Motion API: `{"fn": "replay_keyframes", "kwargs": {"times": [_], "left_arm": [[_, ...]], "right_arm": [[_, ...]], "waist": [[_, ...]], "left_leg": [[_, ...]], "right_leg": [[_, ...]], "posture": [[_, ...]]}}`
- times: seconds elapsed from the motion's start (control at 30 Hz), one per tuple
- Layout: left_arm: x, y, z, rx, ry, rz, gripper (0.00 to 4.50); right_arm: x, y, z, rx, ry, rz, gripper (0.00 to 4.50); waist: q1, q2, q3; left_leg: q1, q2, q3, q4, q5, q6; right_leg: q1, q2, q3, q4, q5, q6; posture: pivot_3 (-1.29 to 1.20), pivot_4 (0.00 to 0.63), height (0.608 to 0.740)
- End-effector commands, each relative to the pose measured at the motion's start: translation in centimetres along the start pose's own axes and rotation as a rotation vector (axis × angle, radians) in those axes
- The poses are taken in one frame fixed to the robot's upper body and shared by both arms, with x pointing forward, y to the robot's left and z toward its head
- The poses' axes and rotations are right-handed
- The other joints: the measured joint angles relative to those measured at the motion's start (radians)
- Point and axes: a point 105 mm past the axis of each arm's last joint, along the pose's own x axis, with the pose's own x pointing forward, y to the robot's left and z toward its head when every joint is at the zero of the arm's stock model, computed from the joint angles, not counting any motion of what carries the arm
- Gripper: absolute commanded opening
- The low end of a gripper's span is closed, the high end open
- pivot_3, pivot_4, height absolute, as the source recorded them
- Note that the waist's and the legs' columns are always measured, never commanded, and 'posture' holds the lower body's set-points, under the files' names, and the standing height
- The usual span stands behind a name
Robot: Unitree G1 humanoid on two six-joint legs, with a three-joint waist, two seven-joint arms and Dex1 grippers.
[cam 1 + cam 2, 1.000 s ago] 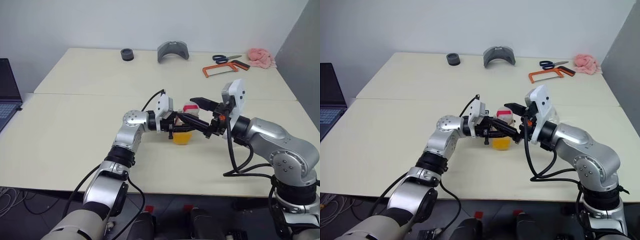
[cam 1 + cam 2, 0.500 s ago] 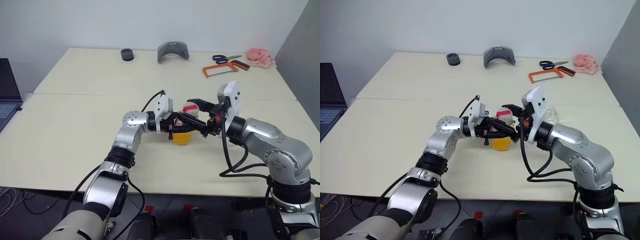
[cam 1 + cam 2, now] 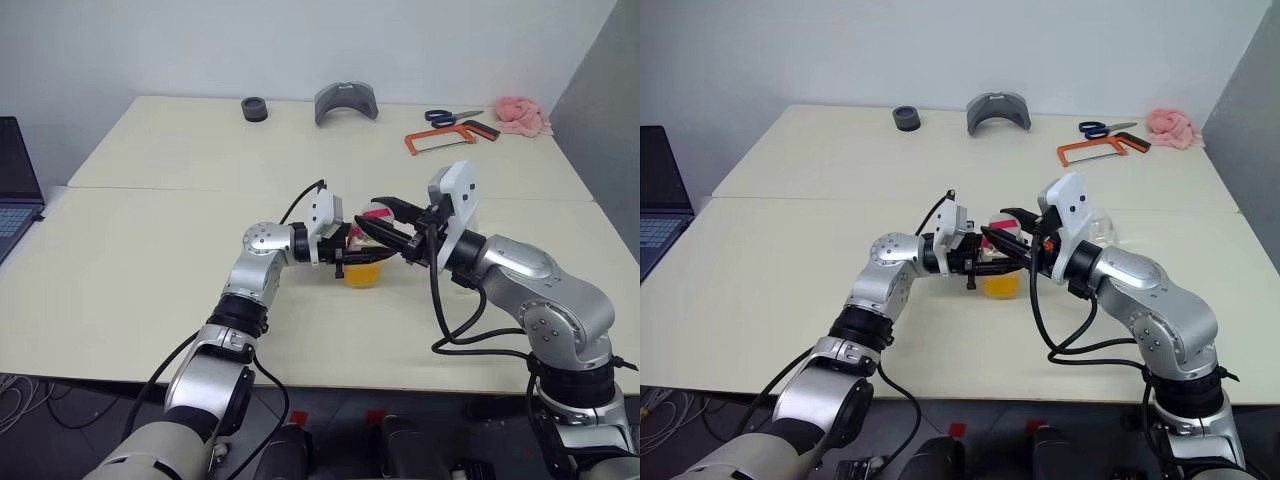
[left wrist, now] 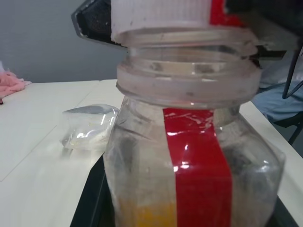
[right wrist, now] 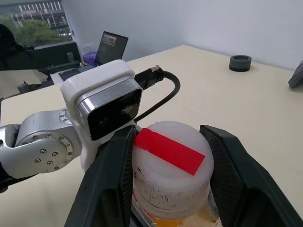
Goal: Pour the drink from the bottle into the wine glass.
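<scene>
Currently at cap removal, pouring not begun. Left gripper [image 3: 352,254] clamped on the bottle [image 3: 364,265], held upright just above the table [image 3: 150,230]. Right gripper [image 5: 173,182] straddling the cap [image 5: 171,163], fingers [image 5: 110,179] at either side; contact not certain. Next: clamp firmly, twist off, keep bottle steady. Wine glass [image 4: 90,126] lying beyond the bottle. Count: one bottle, one cap, one glass, drink [image 3: 363,274] low in bottle.

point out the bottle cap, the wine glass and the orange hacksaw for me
bottle cap [image 5: 171,165], right wrist view, on its white top.
wine glass [image 4: 90,126], left wrist view, on its bowl.
orange hacksaw [image 3: 436,141], left eye view, on its frame.
</scene>
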Motion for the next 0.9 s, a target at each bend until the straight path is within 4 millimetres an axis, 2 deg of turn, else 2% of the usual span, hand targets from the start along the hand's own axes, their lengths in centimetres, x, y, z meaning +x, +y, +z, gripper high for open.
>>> {"fn": "replay_keyframes", "kwargs": {"times": [0.03,0.2,0.33,0.4,0.53,0.6,0.7,0.83,0.9], "left_arm": [[0.4,-0.1,1.3,0.042,-0.035,-0.003,1.59],[0.3,-0.2,1.3,0.035,-0.041,0.01,1.58],[0.4,-0.2,1.3,0.031,-0.046,0.014,1.58],[0.5,-0.3,1.3,0.03,-0.046,0.015,1.58],[0.4,-0.2,1.2,0.032,-0.047,0.028,1.58],[0.3,-0.1,1.2,0.032,-0.048,0.036,1.58],[0.2,0.2,1.1,0.028,-0.053,0.055,1.58],[0.2,0.6,1.4,0.032,-0.061,0.074,1.58],[0.1,0.8,1.6,0.038,-0.066,0.085,1.58]], "right_arm": [[-0.1,1.1,2.1,-0.128,-0.094,0.01,1.83],[-0.4,1.0,3.6,-0.136,-0.203,-0.033,1.76],[-1.3,0.5,4.6,-0.026,-0.289,-0.069,1.76],[-2.1,0.0,5.1,0.024,-0.318,-0.094,1.76],[-4.9,-2.6,5.1,0.048,-0.303,-0.232,1.76],[-6.0,-3.2,4.3,0.04,-0.255,-0.272,1.76],[-11.3,-6.8,-0.5,-0.001,-0.028,-0.512,1.76],[-16.0,-8.4,-5.8,0.007,0.201,-0.694,1.76],[-17.5,-8.6,-7.6,0.037,0.262,-0.748,1.76]], "waist": [[0.0,0.0,0.0],[0.0,0.0,0.0],[0.001,0.0,0.0],[0.002,0.0,0.0],[0.004,0.0,0.0],[0.004,0.0,0.0],[0.01,0.0,0.0],[0.005,0.0,0.0],[0.001,0.0,0.0]], "left_leg": [[0.0,0.0,0.0,0.0,0.0,0.0],[0.0,0.0,0.0,0.0,0.0,0.0],[0.0,0.001,-0.001,0.0,0.0,0.0],[0.0,0.001,-0.002,0.0,0.0,0.0],[0.0,0.001,-0.003,0.0,0.0,0.0],[0.0,0.0,-0.003,0.0,0.0,0.0],[0.0,0.0,-0.001,-0.001,0.0,0.0],[-0.001,-0.001,0.003,-0.001,0.0,0.0],[0.002,-0.001,0.005,-0.001,0.0,0.0]], "right_leg": [[0.0,0.0,0.0,0.0,0.0,0.0],[0.0,0.0,0.0,0.0,0.0,0.0],[0.0,0.0,0.0,0.0,0.0,0.0],[0.0,-0.001,0.0,0.0,0.0,0.0],[0.0,-0.001,0.0,0.0,0.0,0.0],[0.0,-0.001,0.0,0.0,0.0,0.0],[0.001,-0.001,-0.001,0.0,0.0,0.0],[0.001,-0.001,0.001,-0.002,0.0,0.0],[0.001,0.0,0.004,0.0,0.0,0.0]], "posture": [[0.0,0.15,0.74],[0.0,0.15,0.74],[0.0,0.15,0.74],[0.0,0.15,0.74],[0.0,0.15,0.74],[0.0,0.15,0.74],[0.0,0.15,0.74],[0.0,0.15,0.74],[0.0,0.15,0.74]]}}
